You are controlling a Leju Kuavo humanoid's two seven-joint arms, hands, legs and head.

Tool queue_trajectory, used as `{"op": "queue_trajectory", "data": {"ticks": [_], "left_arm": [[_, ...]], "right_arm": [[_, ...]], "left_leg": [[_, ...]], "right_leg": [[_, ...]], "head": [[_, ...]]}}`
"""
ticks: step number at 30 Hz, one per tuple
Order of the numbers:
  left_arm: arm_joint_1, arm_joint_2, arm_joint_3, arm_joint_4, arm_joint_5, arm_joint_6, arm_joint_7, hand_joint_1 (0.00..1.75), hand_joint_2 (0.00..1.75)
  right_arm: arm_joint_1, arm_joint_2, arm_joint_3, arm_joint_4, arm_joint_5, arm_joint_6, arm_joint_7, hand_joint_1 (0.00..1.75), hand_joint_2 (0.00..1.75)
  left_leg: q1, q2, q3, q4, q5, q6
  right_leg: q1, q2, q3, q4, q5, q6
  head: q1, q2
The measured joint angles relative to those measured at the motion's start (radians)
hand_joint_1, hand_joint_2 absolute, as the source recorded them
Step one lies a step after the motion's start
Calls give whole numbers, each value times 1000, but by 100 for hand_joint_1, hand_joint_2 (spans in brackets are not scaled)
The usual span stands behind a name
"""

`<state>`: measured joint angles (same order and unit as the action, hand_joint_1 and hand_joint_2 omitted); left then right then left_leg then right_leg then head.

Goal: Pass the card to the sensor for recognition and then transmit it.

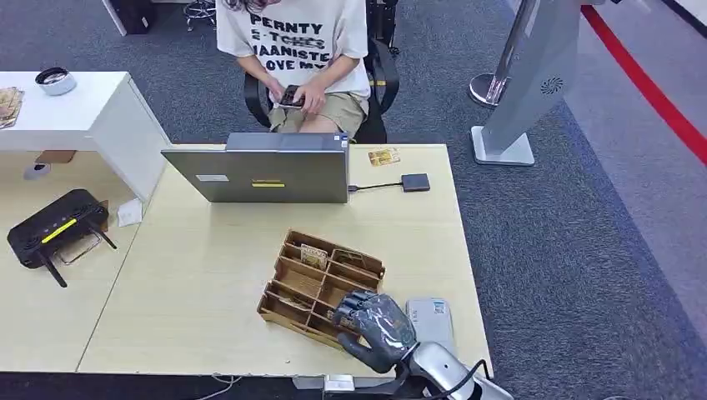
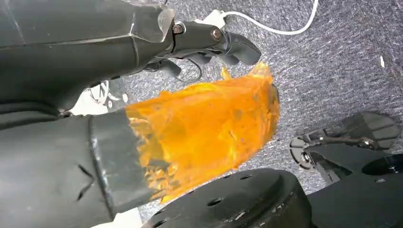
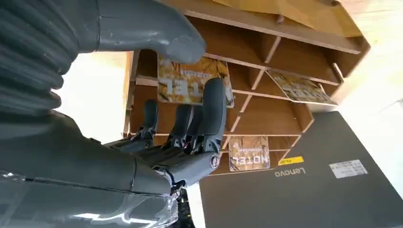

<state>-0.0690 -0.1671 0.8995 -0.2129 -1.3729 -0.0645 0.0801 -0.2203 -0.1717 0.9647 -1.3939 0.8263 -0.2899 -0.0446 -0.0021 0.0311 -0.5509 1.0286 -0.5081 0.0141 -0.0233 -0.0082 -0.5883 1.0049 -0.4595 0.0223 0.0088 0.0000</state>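
The right hand (image 1: pixel 377 327) sat low in the head view, right of centre, over the near corner of the wooden tray (image 1: pixel 288 312) on the pale desk (image 1: pixel 200 283). In the right wrist view that hand (image 3: pixel 157 142) had its dark fingers (image 3: pixel 214 111) raised and a little apart, the thick thumb (image 3: pixel 157 33) held off across from them, and a yellow-brown card (image 3: pixel 187 83) lay in the gap between thumb and fingers. Whether the fingertips actually touched that card could not be told; nothing looked pinched. Other cards rested in other compartments of the tray, one (image 3: pixel 248 153) printed with white letters and one (image 3: pixel 299 89) lying flat farther along.

A grey sensor pad (image 1: pixel 432 321) lay just beside the hand, toward the lower right of the head view. An open grey laptop (image 1: pixel 263 171) stood at the far edge of the desk, and a seated person (image 1: pixel 296 50) held a phone at the upper centre.

The left hand (image 2: pixel 209 45) hung over grey carpet with its fingers open, gripping nothing.
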Motion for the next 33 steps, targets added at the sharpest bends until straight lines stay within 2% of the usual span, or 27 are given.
{"op": "queue_trajectory", "data": {"ticks": [3, 16, 21, 33], "left_arm": [[0, 0, 0, 0, 0, 0, 0, 0, 0], [0, 0, 0, 0, 0, 0, -3, 0, 0], [0, 0, 0, 0, 0, 1, -4, 0, 0], [0, 0, 0, 0, -3, 2, -7, 0, 0]], "right_arm": [[0, 2, 0, 10, 5, 0, 2, 106, 175], [0, 2, -1, 23, 8, 2, 3, 110, 175], [0, 2, -1, 24, 11, 5, 3, 175, 175], [0, 3, -3, 27, 14, 14, 11, 175, 175]], "left_leg": [[0, 0, 0, 0, 0, 0], [0, 0, 0, 0, 0, 0], [0, 0, 0, 0, 0, 0], [0, 0, 0, 0, 0, 0]], "right_leg": [[0, 0, 0, 0, 0, 0], [0, 0, 0, 0, 0, 0], [0, 0, 0, 0, 0, 0], [0, 0, 0, 0, 0, 0]], "head": [[0, 0], [0, 0], [0, 0], [0, 0]]}}
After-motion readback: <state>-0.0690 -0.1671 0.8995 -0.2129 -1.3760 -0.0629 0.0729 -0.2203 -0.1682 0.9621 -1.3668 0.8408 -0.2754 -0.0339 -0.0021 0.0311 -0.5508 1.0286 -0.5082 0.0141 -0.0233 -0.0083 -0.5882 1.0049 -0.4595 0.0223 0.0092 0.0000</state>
